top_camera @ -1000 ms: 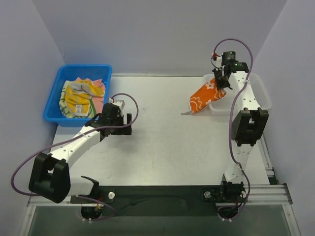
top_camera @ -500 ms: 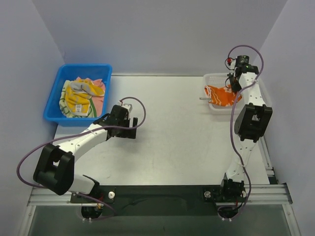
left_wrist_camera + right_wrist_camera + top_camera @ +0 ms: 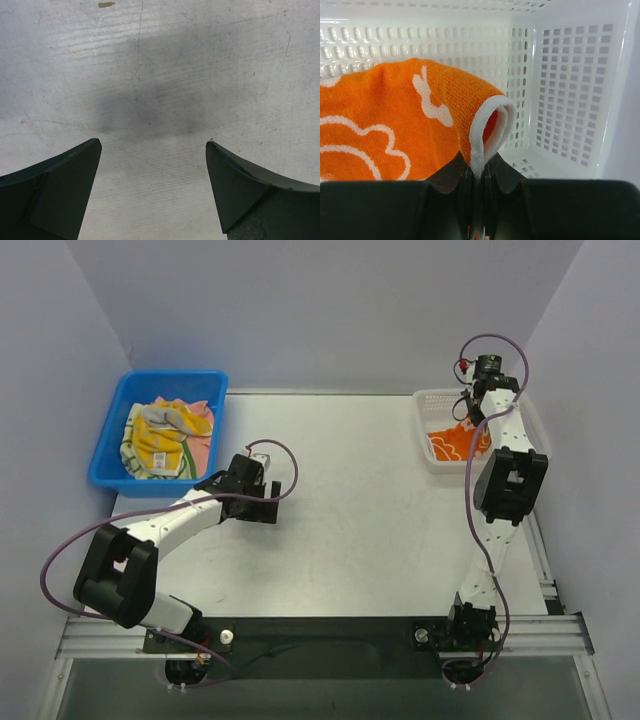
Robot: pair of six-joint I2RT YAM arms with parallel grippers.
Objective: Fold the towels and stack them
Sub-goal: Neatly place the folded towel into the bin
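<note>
An orange towel with white flowers [image 3: 453,442] [image 3: 395,125] lies folded inside the white perforated basket [image 3: 430,405] at the back right. My right gripper [image 3: 479,170] [image 3: 470,410] is shut on the white-edged fold of this towel, down inside the basket. Several more towels, yellow, pale green and salmon-pink [image 3: 165,436], sit heaped in the blue bin [image 3: 130,390] at the back left. My left gripper [image 3: 154,145] [image 3: 248,502] hangs open over bare table to the right of the blue bin, nothing between its fingers [image 3: 60,180].
The white basket's walls [image 3: 570,90] close around the right gripper on the far and right sides. The right arm stands along the table's right edge [image 3: 545,550]. The table surface [image 3: 350,500] lies between the two containers.
My right gripper carried the orange towel from above the table's right side into the white basket and lowered it. The left arm shifted slightly right, still open.
</note>
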